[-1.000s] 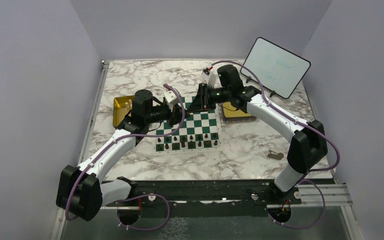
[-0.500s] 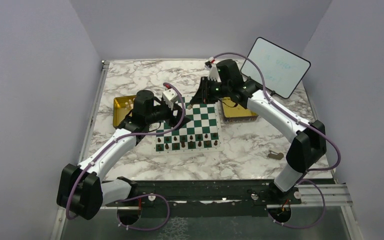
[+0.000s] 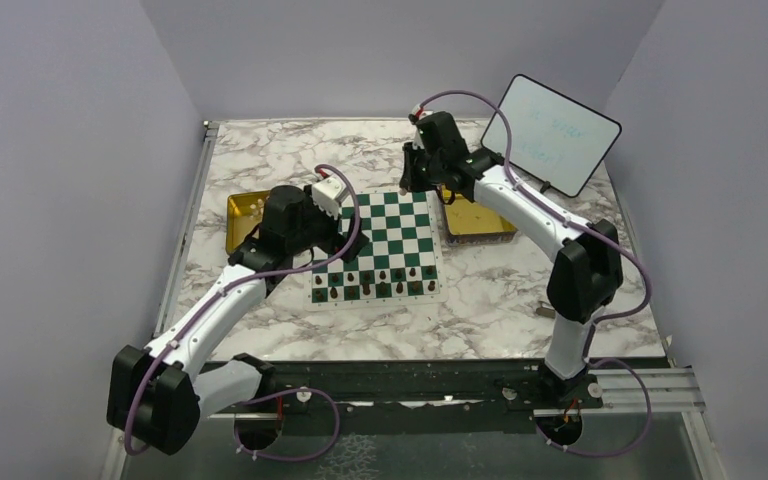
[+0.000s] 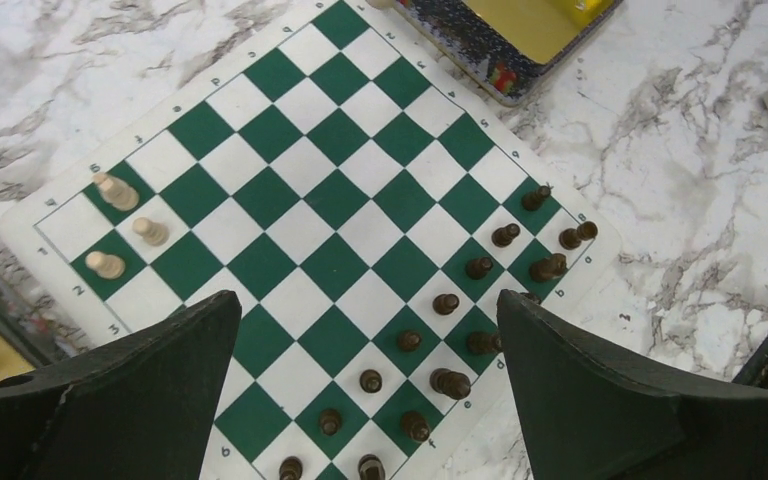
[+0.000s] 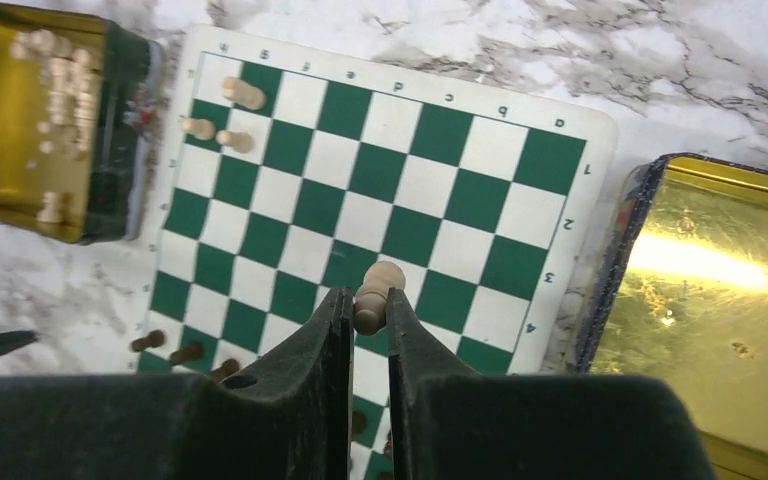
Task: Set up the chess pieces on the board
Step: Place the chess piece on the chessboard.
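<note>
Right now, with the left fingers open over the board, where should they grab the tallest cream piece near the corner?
Grip the tallest cream piece by its upper body, just under the head, coming straight down from above. It stands upright, and two other cream pieces stand on squares right beside it, so a sideways approach would probably knock them.

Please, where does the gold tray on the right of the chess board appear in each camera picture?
Top external: gold tray right of the board's far half, partly under the right arm.
Left wrist: tray at top edge, right of centre.
Right wrist: tray at right edge.
Shared landmark: the green and white board, beside the tray in every view.
</note>
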`<control>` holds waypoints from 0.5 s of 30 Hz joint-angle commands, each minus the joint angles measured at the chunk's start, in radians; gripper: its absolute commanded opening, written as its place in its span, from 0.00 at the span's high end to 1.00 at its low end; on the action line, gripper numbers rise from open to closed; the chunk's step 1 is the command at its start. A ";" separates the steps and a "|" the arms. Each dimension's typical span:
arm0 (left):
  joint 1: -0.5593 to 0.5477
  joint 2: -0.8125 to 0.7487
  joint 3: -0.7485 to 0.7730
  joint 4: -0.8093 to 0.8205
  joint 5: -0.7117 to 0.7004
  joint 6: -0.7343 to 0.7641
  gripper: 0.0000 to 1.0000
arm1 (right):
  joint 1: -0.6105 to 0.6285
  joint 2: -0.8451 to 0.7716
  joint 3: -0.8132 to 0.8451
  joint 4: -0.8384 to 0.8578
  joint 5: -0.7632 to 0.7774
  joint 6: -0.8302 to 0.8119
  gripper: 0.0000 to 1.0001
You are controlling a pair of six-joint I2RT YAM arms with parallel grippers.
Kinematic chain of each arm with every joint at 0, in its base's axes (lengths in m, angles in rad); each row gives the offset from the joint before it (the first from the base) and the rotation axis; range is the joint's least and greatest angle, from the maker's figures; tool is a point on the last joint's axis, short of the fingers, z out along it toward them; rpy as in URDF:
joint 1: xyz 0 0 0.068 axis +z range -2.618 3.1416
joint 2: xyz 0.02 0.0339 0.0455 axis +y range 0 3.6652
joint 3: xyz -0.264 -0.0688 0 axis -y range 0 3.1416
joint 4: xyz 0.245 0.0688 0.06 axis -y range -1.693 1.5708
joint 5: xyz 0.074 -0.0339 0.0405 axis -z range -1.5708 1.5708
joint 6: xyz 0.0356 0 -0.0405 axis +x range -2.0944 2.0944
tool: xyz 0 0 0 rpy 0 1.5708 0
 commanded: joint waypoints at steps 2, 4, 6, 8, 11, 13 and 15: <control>-0.007 -0.105 -0.022 -0.051 -0.195 -0.022 0.01 | -0.003 0.088 0.032 0.081 0.105 -0.098 0.86; -0.007 -0.156 -0.046 -0.037 -0.247 -0.009 0.01 | -0.003 0.145 0.078 0.062 0.110 -0.081 0.86; -0.007 -0.200 -0.069 -0.020 -0.283 0.006 0.01 | -0.003 0.217 0.152 0.005 0.122 -0.065 0.86; -0.007 -0.236 -0.085 -0.006 -0.315 0.012 0.01 | -0.003 0.277 0.206 -0.027 0.129 -0.049 0.86; -0.007 -0.275 -0.098 0.002 -0.359 0.028 0.01 | -0.003 0.346 0.275 -0.053 0.140 -0.034 0.86; -0.007 -0.289 -0.103 0.003 -0.376 0.031 0.01 | -0.003 0.386 0.321 -0.069 0.146 -0.031 0.86; -0.008 -0.296 -0.105 0.001 -0.394 0.032 0.01 | -0.003 0.423 0.368 -0.093 0.149 -0.035 0.86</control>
